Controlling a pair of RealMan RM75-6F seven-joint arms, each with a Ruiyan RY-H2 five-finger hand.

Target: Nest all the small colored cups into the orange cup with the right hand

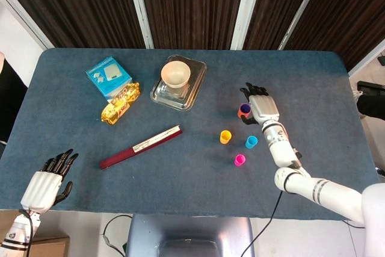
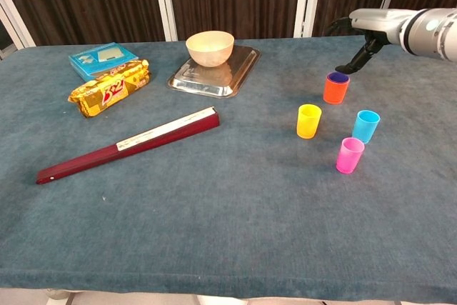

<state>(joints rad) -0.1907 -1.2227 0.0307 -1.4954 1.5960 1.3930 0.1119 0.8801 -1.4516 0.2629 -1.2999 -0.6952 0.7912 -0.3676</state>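
The orange cup [image 1: 243, 114] [image 2: 335, 91] stands right of centre with the purple cup [image 1: 244, 109] [image 2: 337, 76] nested inside it, only the purple rim showing. My right hand [image 1: 260, 106] [image 2: 373, 28] hovers just behind and to the right of it, fingers apart, one fingertip [image 2: 345, 68] down by the rim, holding nothing. The yellow cup [image 1: 225, 136] [image 2: 308, 121], cyan cup [image 1: 251, 142] [image 2: 366, 126] and pink cup [image 1: 239, 160] [image 2: 349, 155] stand upright and apart, nearer the front. My left hand [image 1: 47, 185] hovers open at the table's front left edge.
A dark red folded fan [image 1: 141, 147] [image 2: 128, 144] lies left of centre. A metal tray [image 1: 192, 91] [image 2: 243, 66] holding a cream bowl [image 1: 175, 74] sits at the back. A gold snack pack [image 1: 120, 102] and a blue box [image 1: 108, 77] lie at the back left.
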